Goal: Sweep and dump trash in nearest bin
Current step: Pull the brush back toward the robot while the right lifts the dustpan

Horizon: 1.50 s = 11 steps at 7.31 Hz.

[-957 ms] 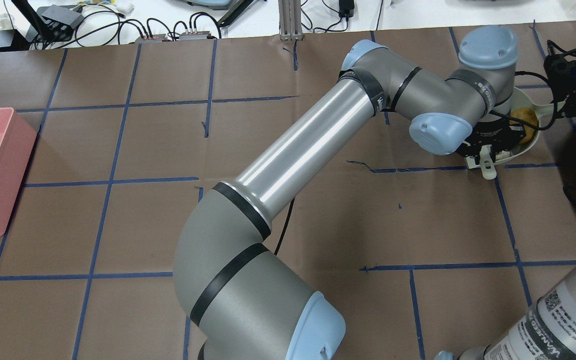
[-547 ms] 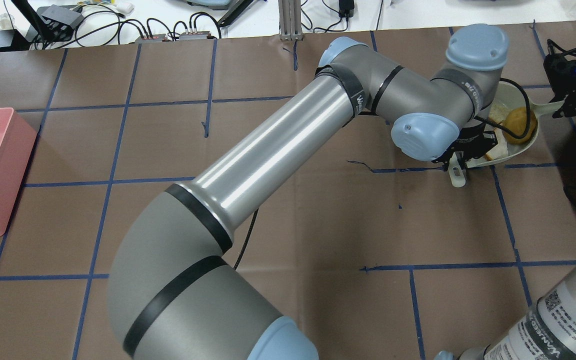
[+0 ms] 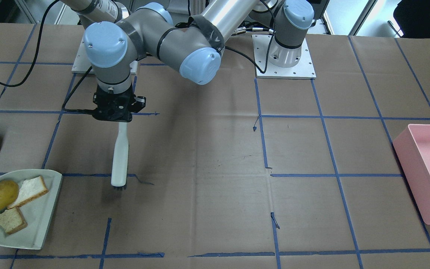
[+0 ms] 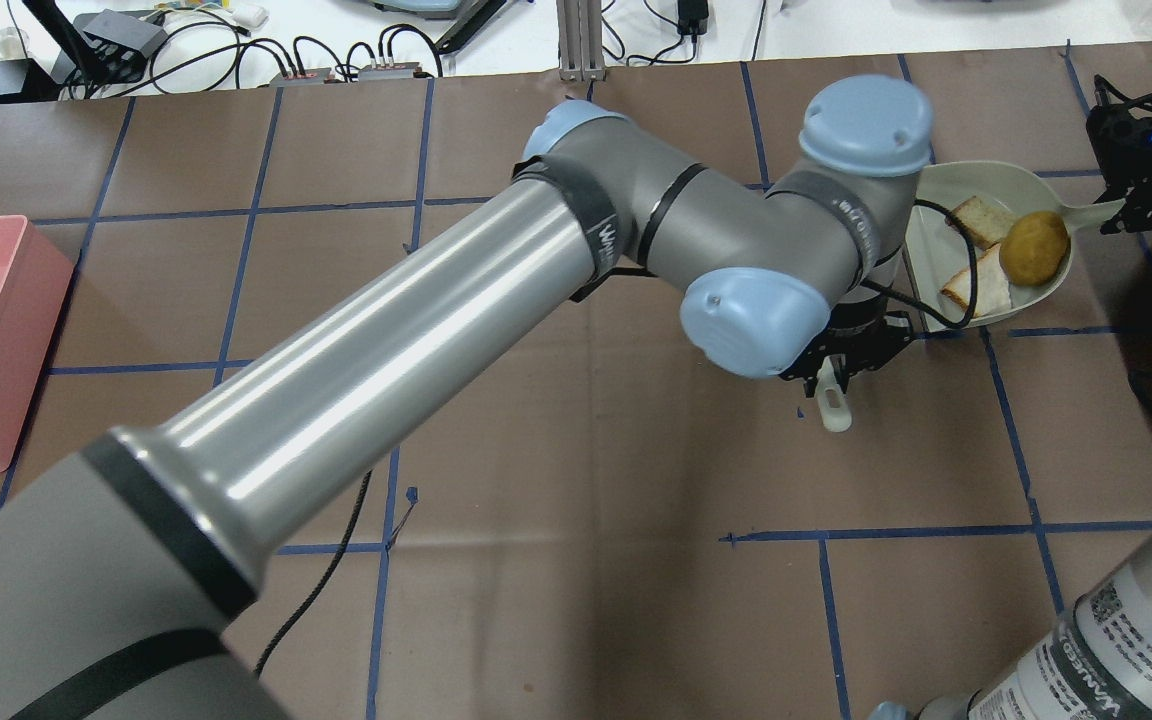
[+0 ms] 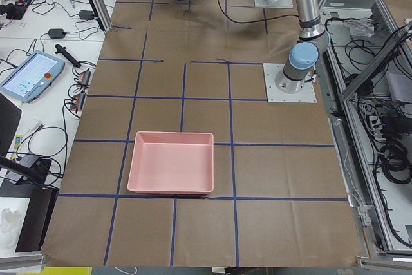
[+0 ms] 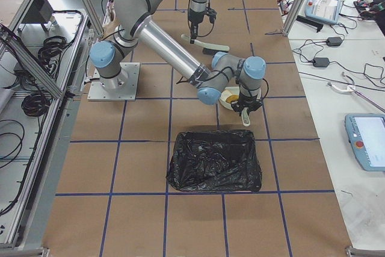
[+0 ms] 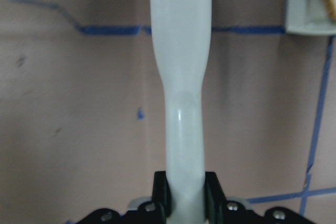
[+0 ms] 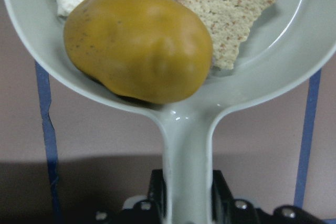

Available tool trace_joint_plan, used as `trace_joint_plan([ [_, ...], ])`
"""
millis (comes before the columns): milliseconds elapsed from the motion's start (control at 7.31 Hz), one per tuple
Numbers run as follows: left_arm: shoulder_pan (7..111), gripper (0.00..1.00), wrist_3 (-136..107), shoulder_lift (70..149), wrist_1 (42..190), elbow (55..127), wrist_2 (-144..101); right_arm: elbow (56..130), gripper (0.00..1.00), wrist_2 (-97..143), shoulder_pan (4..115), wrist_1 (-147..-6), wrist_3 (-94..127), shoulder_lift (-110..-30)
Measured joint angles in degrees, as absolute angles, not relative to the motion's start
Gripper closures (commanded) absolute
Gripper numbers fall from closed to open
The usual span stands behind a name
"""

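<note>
My right gripper (image 8: pixel 186 195) is shut on the handle of a pale green dustpan (image 3: pixel 39 228). In the pan lie the trash: a yellow-brown potato-like lump (image 8: pixel 139 51), a white bread slice (image 3: pixel 28 191) and a torn tan bread piece (image 3: pixel 10 220). In the overhead view the lump (image 4: pixel 1034 248) sits nearest the pan's handle. My left gripper (image 7: pixel 185 195) is shut on the white handle of a brush (image 3: pixel 120 157). The brush points at the table with its dark bristles down, a short way from the pan's open edge and not touching it.
A black bag-lined bin (image 6: pixel 213 161) stands close to the dustpan at the robot's right end. A pink bin (image 3: pixel 429 175) sits far off at the left end. Brown paper with blue tape lines covers the table. Cables trail from both wrists.
My left arm has drawn the brush away from the dustpan toward the table's middle, uncovering the scraps in the pan. The dustpan and right gripper have stayed put.
</note>
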State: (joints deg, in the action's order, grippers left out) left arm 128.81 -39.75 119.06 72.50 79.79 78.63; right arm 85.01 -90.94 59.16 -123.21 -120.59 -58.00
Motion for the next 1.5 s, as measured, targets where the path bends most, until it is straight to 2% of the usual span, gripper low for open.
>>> trace_joint_plan([
  [410,127.67,1.00,-39.72,104.96,65.36,100.77,81.13,84.93,1.00,-90.44,59.23,-120.53,-119.38,-60.01],
  [821,126.19,1.00,-39.58,95.56,57.29,116.09,85.85,84.69,1.00,-89.64,59.22,-115.76,-118.85,-63.08],
  [1231,126.44,1.00,-38.48,92.10,49.54,124.90,89.10,84.03,1.00,-89.80,59.01,-108.09,-119.02,-68.26],
  [1504,126.80,1.00,-38.52,91.25,46.18,127.53,88.95,83.90,1.00,-90.22,58.70,-103.77,-119.93,-72.40],
])
